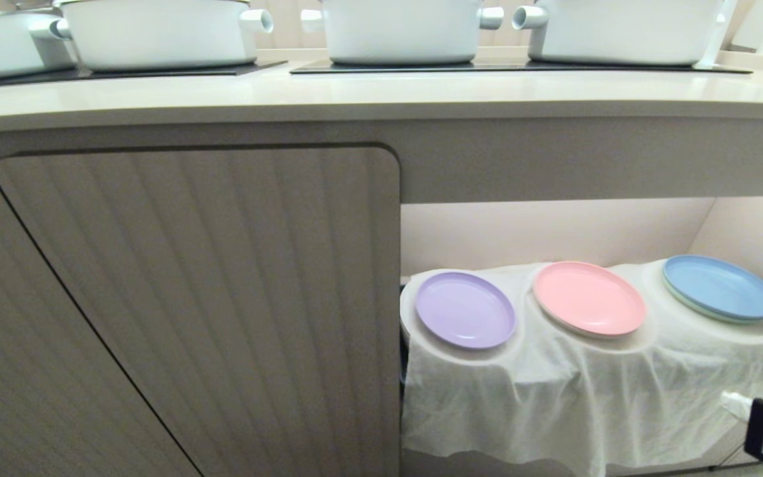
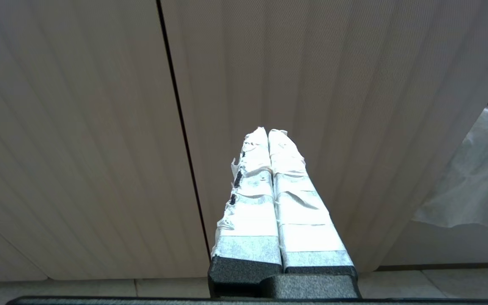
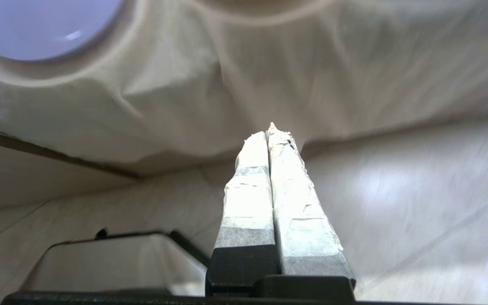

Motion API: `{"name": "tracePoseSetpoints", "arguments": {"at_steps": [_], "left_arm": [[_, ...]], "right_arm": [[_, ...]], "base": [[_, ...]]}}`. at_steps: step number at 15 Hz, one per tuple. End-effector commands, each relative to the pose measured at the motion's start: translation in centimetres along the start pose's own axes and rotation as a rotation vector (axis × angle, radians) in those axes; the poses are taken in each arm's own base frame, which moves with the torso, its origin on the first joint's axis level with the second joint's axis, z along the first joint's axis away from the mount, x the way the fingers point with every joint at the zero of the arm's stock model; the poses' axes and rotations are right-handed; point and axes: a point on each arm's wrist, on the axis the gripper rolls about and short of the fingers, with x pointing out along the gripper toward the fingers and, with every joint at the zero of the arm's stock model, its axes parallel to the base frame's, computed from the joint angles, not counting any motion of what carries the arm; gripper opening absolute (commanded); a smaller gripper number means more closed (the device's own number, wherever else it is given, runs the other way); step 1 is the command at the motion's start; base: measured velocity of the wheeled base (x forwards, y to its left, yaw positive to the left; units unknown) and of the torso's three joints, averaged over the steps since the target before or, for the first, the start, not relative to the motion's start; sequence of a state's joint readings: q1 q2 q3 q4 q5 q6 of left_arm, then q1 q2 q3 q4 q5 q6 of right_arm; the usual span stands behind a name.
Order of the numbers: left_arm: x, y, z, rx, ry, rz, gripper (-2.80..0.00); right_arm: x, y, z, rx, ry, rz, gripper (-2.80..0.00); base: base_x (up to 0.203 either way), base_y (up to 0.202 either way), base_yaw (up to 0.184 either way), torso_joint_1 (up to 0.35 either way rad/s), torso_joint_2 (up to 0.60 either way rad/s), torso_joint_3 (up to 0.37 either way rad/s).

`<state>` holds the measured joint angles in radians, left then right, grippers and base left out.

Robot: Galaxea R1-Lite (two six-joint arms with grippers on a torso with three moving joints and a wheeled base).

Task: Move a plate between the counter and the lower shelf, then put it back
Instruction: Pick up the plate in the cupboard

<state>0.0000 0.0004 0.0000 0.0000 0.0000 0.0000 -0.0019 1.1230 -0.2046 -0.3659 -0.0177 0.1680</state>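
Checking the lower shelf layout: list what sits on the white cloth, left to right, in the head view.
the plate (lilac) → pink plate → blue plate

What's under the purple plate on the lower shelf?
The plate lies on a white cloth draped over a rounded hump, beside the pink plate and the blue plate. The cloth hides whatever makes the hump.
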Motion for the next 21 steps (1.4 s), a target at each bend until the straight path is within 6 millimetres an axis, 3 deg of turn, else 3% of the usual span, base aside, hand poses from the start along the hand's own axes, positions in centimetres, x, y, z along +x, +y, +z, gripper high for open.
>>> {"name": "tracePoseSetpoints", "arguments": {"at_steps": [1, 5, 10, 21], "left_arm": [[0.0, 0.0, 0.0, 0.000, 0.000, 0.000, -2.80], [0.0, 0.0, 0.0, 0.000, 0.000, 0.000, -2.80], [0.0, 0.0, 0.0, 0.000, 0.000, 0.000, -2.80], [0.0, 0.0, 0.0, 0.000, 0.000, 0.000, -2.80]], "right_arm": [[-2.4, -0.6, -1.0, -0.037, -0.154, 0.014, -2.80], [-5.6, -0.9, -3.4, -0.136, -0.340, 0.039, -2.80], [-8.3, -1.2, -6.3, -0.167, -0.470, 0.057, -2.80], [-9.7, -2.0, -10.8, -0.166, -0.525, 0.032, -2.80]], "base": [[0.000, 0.000, 0.000, 0.000, 0.00, 0.000], [0.000, 0.000, 0.000, 0.000, 0.00, 0.000], [0.000, 0.000, 0.000, 0.000, 0.00, 0.000], [0.000, 0.000, 0.000, 0.000, 0.00, 0.000]]}}
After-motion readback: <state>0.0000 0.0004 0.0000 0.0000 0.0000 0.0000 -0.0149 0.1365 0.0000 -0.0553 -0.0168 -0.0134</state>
